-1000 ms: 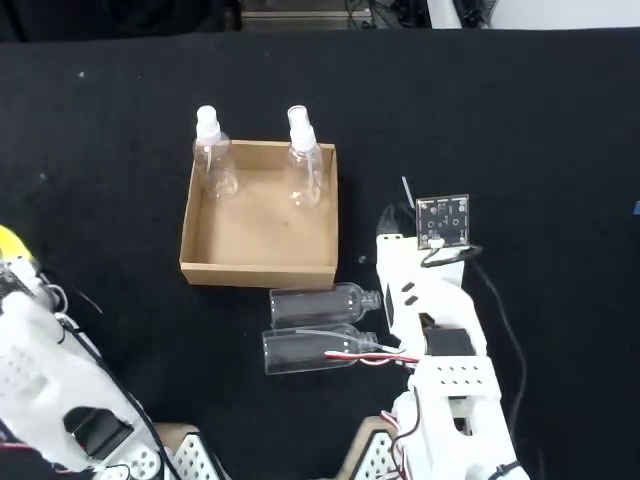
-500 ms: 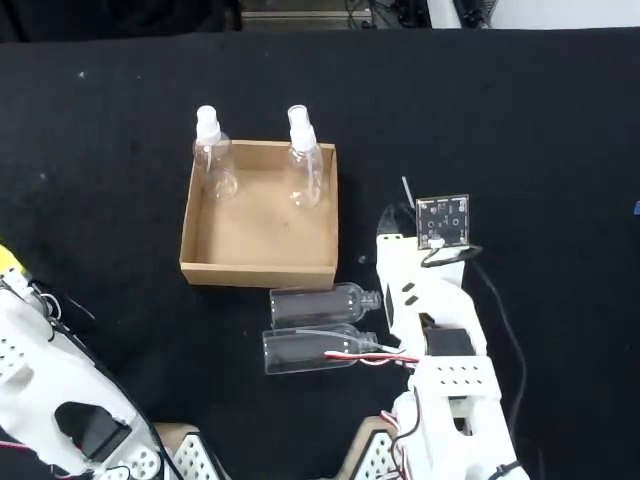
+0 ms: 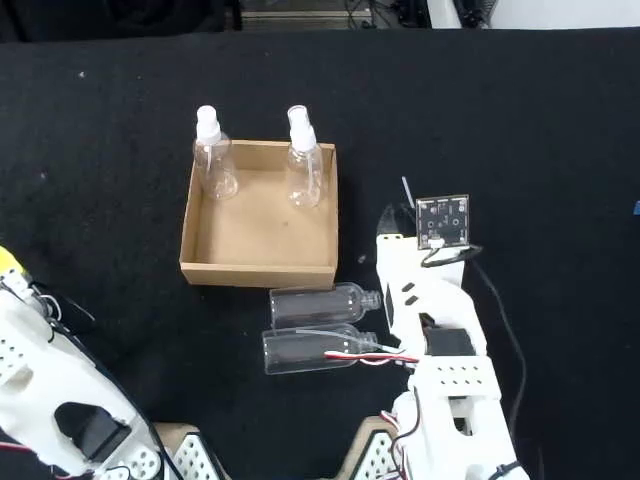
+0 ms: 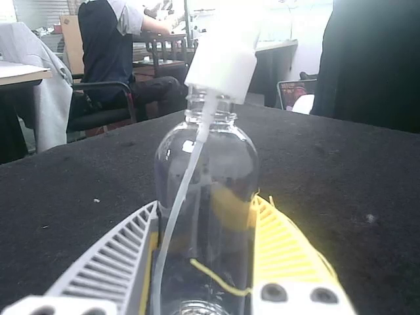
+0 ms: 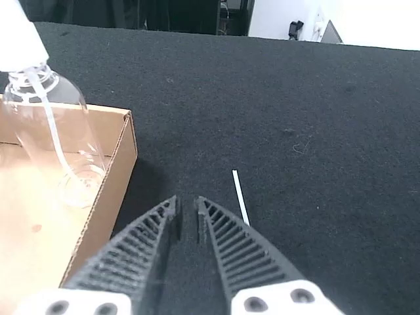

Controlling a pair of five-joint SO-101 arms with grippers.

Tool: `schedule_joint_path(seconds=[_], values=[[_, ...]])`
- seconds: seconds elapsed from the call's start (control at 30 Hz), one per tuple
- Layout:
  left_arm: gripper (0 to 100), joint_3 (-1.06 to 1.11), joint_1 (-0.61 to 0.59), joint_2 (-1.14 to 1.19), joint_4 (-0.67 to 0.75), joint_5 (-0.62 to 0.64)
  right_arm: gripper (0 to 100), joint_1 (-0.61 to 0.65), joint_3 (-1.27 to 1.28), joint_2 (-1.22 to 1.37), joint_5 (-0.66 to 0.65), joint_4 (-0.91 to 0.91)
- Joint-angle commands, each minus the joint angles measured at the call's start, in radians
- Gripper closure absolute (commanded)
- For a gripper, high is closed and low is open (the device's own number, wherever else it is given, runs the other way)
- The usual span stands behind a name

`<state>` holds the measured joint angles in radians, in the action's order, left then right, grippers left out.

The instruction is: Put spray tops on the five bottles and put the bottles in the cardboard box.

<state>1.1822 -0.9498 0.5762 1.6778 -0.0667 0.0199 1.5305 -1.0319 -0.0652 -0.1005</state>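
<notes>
The jaws of the left arm (image 3: 40, 380) are closed on a clear plastic bottle (image 4: 207, 164), which is gripped at its sides between a pale ribbed finger (image 4: 125, 249) and a yellow one (image 4: 279, 243). A white spray top (image 4: 223, 62) is seen at the neck, slightly tilted, and its thin tube runs down into the bottle. Whether it is screwed tight cannot be told.

The jaws of the right arm (image 3: 430, 320) are almost closed, with nothing between them, above the black bench (image 3: 520, 120) just beside the cardboard box (image 3: 260, 270). A thin white tube (image 5: 240, 197) lies on the bench ahead of them.

Two capped bottles (image 3: 215, 165) (image 3: 305, 165) are stood upright in the far corners of the box. Two uncapped bottles (image 3: 320, 305) (image 3: 310, 350) are laid on their sides, side by side, on the bench just in front of the box.
</notes>
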Motion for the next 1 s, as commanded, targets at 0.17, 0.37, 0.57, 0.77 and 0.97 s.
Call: schedule_joint_path(seconds=[0.17, 0.37, 0.57, 0.77, 0.97], values=[[72, 0.008, -0.061, -0.005, 0.020, 0.115, 97.3, -0.006, -0.062, 0.005, -0.011, 0.026], [72, 0.008, -0.088, -0.014, 0.020, 0.115, 97.3, -0.006, -0.062, 0.005, -0.011, 0.026], [72, 0.007, -0.081, -0.015, 0.025, 0.115, 97.3, -0.006, -0.062, 0.005, -0.011, 0.026], [72, -0.001, -0.081, -0.017, 0.025, 0.115, 97.3, -0.006, -0.062, 0.005, -0.011, 0.026], [72, 0.030, -0.073, -0.094, 0.021, 0.115, 97.3, -0.006, -0.062, 0.005, -0.011, 0.026]])
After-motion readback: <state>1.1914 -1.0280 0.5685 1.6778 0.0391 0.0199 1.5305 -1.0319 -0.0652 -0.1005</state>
